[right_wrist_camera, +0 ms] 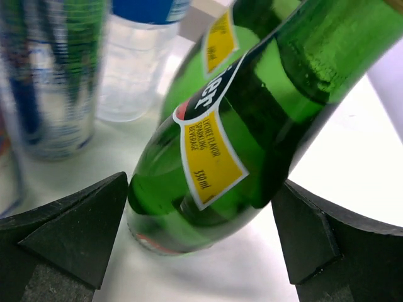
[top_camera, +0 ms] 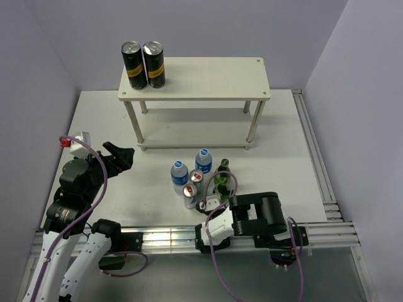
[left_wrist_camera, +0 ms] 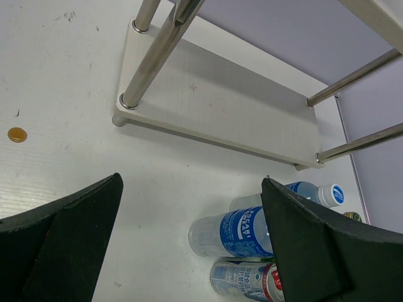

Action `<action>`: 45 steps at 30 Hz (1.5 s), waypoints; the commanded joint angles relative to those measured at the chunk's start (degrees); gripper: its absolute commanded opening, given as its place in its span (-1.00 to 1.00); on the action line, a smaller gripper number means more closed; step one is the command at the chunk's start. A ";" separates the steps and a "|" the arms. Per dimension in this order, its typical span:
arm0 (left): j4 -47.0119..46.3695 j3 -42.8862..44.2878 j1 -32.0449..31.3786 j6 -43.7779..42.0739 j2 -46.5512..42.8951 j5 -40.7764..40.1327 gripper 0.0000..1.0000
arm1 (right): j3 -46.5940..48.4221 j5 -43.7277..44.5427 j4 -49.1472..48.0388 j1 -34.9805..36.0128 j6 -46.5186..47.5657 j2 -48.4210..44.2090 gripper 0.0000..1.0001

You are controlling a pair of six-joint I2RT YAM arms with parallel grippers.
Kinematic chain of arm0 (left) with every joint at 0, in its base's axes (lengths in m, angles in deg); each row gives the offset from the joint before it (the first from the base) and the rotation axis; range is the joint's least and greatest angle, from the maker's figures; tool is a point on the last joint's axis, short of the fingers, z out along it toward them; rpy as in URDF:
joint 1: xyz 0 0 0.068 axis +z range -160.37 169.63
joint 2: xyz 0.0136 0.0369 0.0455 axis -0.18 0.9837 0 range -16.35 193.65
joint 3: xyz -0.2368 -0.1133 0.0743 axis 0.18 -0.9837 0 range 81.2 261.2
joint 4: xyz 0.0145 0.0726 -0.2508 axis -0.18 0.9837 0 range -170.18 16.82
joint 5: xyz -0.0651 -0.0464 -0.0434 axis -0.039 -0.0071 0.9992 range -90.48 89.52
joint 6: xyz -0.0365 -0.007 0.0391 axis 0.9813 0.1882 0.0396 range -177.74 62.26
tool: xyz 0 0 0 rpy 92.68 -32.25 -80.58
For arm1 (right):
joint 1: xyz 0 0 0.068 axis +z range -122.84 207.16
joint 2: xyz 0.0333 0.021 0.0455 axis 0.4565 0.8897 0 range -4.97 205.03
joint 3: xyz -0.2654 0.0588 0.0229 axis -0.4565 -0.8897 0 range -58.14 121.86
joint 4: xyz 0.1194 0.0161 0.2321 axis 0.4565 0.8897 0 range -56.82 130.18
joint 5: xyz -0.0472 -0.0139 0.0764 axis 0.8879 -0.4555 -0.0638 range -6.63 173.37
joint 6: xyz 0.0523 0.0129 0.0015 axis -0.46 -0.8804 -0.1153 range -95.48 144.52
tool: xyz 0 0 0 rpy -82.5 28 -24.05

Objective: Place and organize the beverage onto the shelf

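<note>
**Left.** My left gripper [top_camera: 119, 156] hangs over the 9 o'clock side of the table [top_camera: 283, 157]. Its jaws are spread wide and hold nothing. In its wrist view the two water bottles [left_wrist_camera: 234, 230] and one silver can [left_wrist_camera: 242, 280] lie at 4 to 5 o'clock, beyond the right finger [left_wrist_camera: 315, 251] and outside the gap.

**Centre.** The shelf [top_camera: 195, 78] stands at 12 o'clock. Two black cans [top_camera: 143, 65] stand on the 9 o'clock end of its top board. All six drinks stand clustered on the table at 6 o'clock from the shelf. The green bottles [top_camera: 221, 184] are on the 3 o'clock side of the cluster.

**Right.** My right gripper [right_wrist_camera: 201, 185] reaches into the cluster from 6 o'clock with its jaws fully apart. The nearer green bottle [right_wrist_camera: 252, 113] stands between the fingers [right_wrist_camera: 69, 233], with one pad just beside the glass at 9 o'clock and the other at 3 o'clock. I cannot tell whether either pad touches it.
</note>
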 commanded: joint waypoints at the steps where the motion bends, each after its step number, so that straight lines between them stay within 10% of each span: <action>1: -2.05 -0.16 0.04 -0.79 0.33 0.77 0.99 | -1.96 8.42 10.15 -1.25 -39.55 -1.42 1.00; 13: -2.05 -0.16 0.04 -0.79 0.59 0.77 0.99 | -4.61 13.79 10.15 -1.86 -47.73 0.77 0.57; 15: -2.05 -0.08 0.04 -0.79 0.59 0.77 0.99 | -4.34 13.53 10.15 -1.86 -47.74 0.77 0.23; 17: -2.05 -0.16 0.04 -0.79 0.68 0.77 0.99 | -3.99 12.82 10.15 -1.86 -47.82 0.94 -0.66; 19: -2.05 -0.16 0.04 -0.79 0.68 0.77 0.99 | -3.90 11.95 10.15 -1.86 -47.82 1.03 -0.96; 45: -2.05 -0.16 0.04 -0.70 -0.02 0.77 0.94 | 11.47 -4.15 10.15 19.14 -20.58 -13.03 -1.00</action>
